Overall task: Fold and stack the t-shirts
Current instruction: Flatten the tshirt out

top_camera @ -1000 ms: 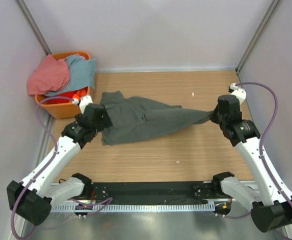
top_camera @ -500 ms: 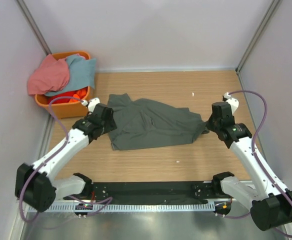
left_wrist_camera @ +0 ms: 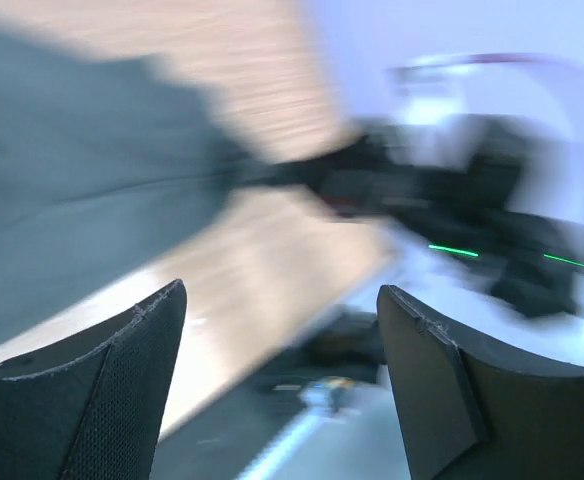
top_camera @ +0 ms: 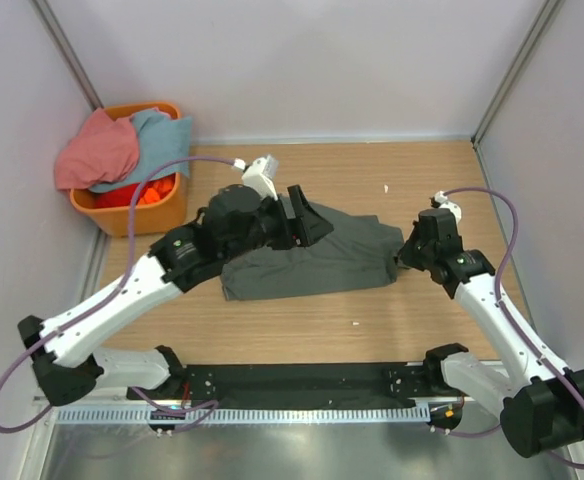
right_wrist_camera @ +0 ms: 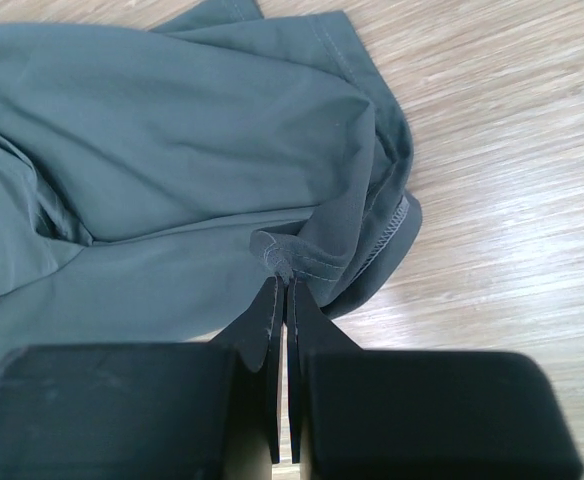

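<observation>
Dark grey t-shirt lies crumpled, roughly flat, in the middle of the wooden table, long axis left to right, with its right end bunched into a point. In the right wrist view the same shirt shows wrinkles, and a stitched hem curls round at the pinched corner, bare wood to the right of it. Right gripper sits at that right end, raised above the table, clamped tight on a small fold of the hem; close up the jaws are pressed together with cloth nipped at the tips. Left gripper is over the middle of the shirt, pointing toward the right arm, jaws spread wide. The left wrist view is motion-blurred, but the gripper has nothing between its jaws, so it is released and empty; grey cloth shows beyond it at left and the blurred right arm at right. The left gripper does not touch the cloth. In the far left corner stands an orange basket, close to the grey shirt, with a salmon-pink t-shirt and a light blue t-shirt heaped in it and spilling over the rim.
</observation>
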Robot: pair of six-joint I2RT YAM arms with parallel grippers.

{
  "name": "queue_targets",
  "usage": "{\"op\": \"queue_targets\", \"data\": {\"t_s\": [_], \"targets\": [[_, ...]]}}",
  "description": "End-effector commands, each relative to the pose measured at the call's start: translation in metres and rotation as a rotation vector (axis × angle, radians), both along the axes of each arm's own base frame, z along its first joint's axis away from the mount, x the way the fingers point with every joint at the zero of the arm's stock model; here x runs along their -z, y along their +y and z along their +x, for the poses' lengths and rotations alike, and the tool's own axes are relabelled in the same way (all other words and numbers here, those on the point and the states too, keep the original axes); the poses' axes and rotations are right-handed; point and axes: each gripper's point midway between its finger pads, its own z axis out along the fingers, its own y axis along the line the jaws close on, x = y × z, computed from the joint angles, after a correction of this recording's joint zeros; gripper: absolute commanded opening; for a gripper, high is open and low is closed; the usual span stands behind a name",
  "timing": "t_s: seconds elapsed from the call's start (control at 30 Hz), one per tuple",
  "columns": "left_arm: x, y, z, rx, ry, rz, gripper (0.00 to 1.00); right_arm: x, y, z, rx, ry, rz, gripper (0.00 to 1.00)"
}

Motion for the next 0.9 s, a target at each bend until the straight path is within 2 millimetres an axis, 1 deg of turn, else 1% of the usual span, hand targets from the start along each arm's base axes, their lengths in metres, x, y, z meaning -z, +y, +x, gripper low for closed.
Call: {"op": "queue_targets", "data": {"t_s": [0.0, 0.03, 0.07, 0.1, 0.13, 0.2, 0.23, 0.3, 0.33, 0.37, 0.43, 0.47, 0.5, 0.67, 0.7, 0.73, 0.77, 0.8, 0.83, 0.87], "targets": [[-0.110, -0.015, -0.046, 0.124, -0.079, -0.296, 0.79, -0.001, 0.010, 0.008, -0.032, -0.028, 0.029, 0.01], [-0.121, -0.020, -0.059, 0.157, -0.085, -0.323, 0.79, -0.001, 0.010, 0.009, -0.033, -0.031, 0.031, 0.01], [-0.136, -0.021, -0.065, 0.171, -0.106, -0.357, 0.80, -0.001, 0.011, 0.010, -0.036, -0.029, 0.032, 0.01], [-0.141, -0.025, -0.073, 0.196, -0.113, -0.374, 0.81, -0.001, 0.011, 0.011, -0.038, -0.025, 0.026, 0.01], [-0.145, -0.026, -0.077, 0.206, -0.122, -0.389, 0.81, 0.001, 0.010, 0.011, -0.037, -0.017, 0.021, 0.01], [-0.148, -0.032, -0.081, 0.235, -0.129, -0.416, 0.83, -0.001, 0.008, 0.014, -0.031, -0.019, 0.005, 0.01], [-0.144, -0.035, -0.080, 0.239, -0.127, -0.416, 0.83, 0.000, 0.007, 0.015, -0.028, -0.014, 0.001, 0.01], [-0.145, -0.038, -0.080, 0.246, -0.133, -0.420, 0.84, -0.001, 0.007, 0.018, -0.024, -0.015, -0.004, 0.01], [-0.145, -0.038, -0.081, 0.254, -0.134, -0.423, 0.86, 0.001, 0.007, 0.019, -0.022, -0.009, -0.004, 0.01], [-0.149, -0.040, -0.086, 0.286, -0.144, -0.443, 0.91, 0.002, 0.008, 0.020, -0.023, -0.007, 0.001, 0.01], [-0.152, -0.038, -0.091, 0.328, -0.148, -0.462, 0.93, 0.003, 0.010, 0.022, -0.023, -0.006, 0.009, 0.01], [-0.156, -0.034, -0.093, 0.336, -0.152, -0.470, 0.94, 0.004, 0.011, 0.022, -0.024, -0.004, 0.012, 0.01], [-0.157, -0.030, -0.090, 0.329, -0.152, -0.474, 0.96, 0.006, 0.011, 0.024, -0.021, -0.004, 0.013, 0.01], [-0.167, -0.016, -0.091, 0.332, -0.136, -0.518, 0.97, 0.013, 0.014, 0.022, -0.029, 0.009, 0.030, 0.01], [-0.172, -0.009, -0.092, 0.322, -0.146, -0.529, 0.98, 0.013, 0.015, 0.022, -0.032, 0.008, 0.032, 0.01], [-0.170, -0.007, -0.091, 0.309, -0.129, -0.539, 0.97, 0.013, 0.016, 0.022, -0.034, 0.010, 0.036, 0.01], [-0.171, -0.002, -0.089, 0.288, -0.123, -0.550, 0.97, 0.014, 0.017, 0.022, -0.037, 0.012, 0.039, 0.01], [-0.177, 0.009, -0.087, 0.252, -0.135, -0.572, 0.97, 0.014, 0.017, 0.022, -0.039, 0.013, 0.039, 0.01], [-0.178, 0.016, -0.085, 0.229, -0.137, -0.590, 0.97, 0.013, 0.017, 0.021, -0.039, 0.011, 0.039, 0.01], [-0.179, 0.019, -0.084, 0.214, -0.142, -0.619, 0.97, 0.012, 0.017, 0.021, -0.039, 0.007, 0.040, 0.01]]}}
